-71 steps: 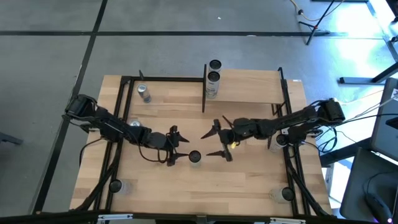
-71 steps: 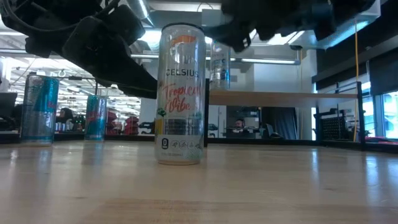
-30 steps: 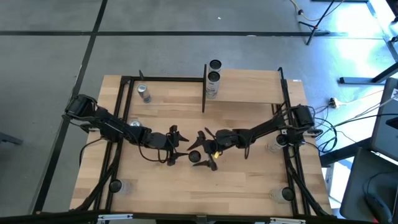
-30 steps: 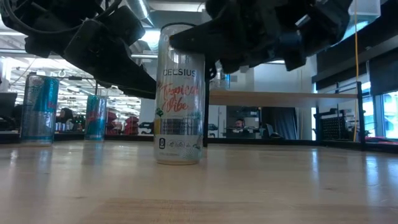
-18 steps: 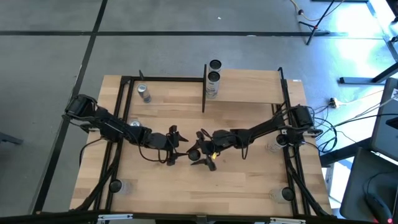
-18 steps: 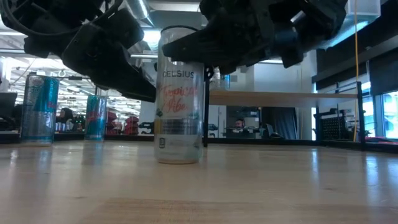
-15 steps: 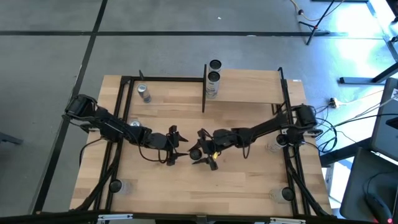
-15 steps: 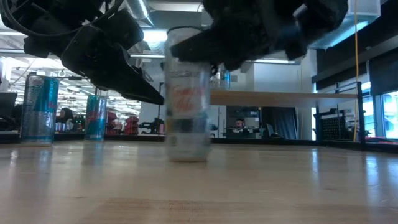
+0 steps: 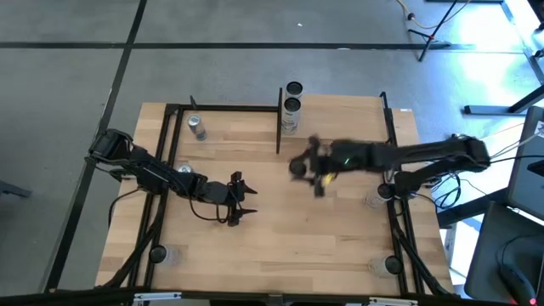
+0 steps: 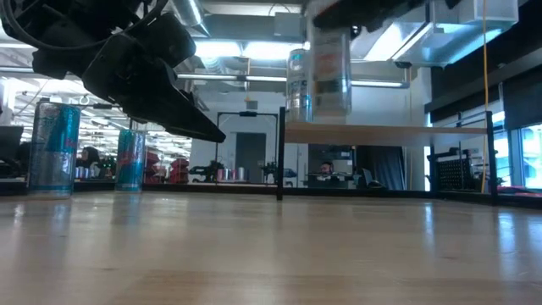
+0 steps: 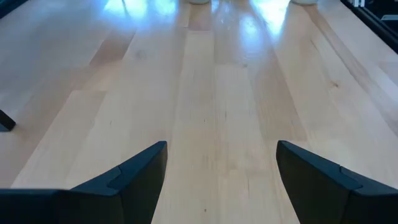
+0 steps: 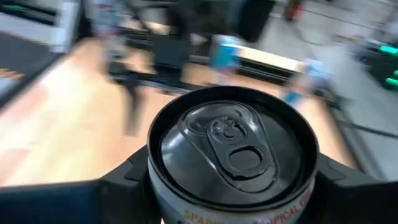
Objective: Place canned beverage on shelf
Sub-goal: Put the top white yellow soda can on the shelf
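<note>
My right gripper (image 9: 304, 167) is shut on a white canned beverage (image 10: 330, 66) and holds it in the air, near the left end of the shelf (image 9: 340, 119) and higher than the shelf board (image 10: 381, 132). The can's dark top (image 12: 231, 140) fills the right wrist view. Another can (image 10: 297, 80) stands on the shelf's left end. My left gripper (image 9: 242, 201) hangs open and empty over the table's middle left; its two fingers frame bare wood in the left wrist view (image 11: 221, 165). My right gripper pinches the can's upper wall (image 12: 158, 190), just under the top rim, between its two fingers (image 12: 121, 186), one on each side. The fingers come about level from the table's right. The can is upright and lifted clear of the table.
Black posts (image 9: 279, 119) edge the shelf. A can (image 9: 197, 127) stands at the table's far left; in the low view two blue cans (image 10: 52, 148) show there. Bare wood (image 9: 323, 229) lies in front of the shelf.
My right gripper has taken hold of the can at the table's middle, beside my left gripper. It has lifted the can clear and carried it up, toward the far edge and the right, toward the shelf's left end. The can stays upright.
</note>
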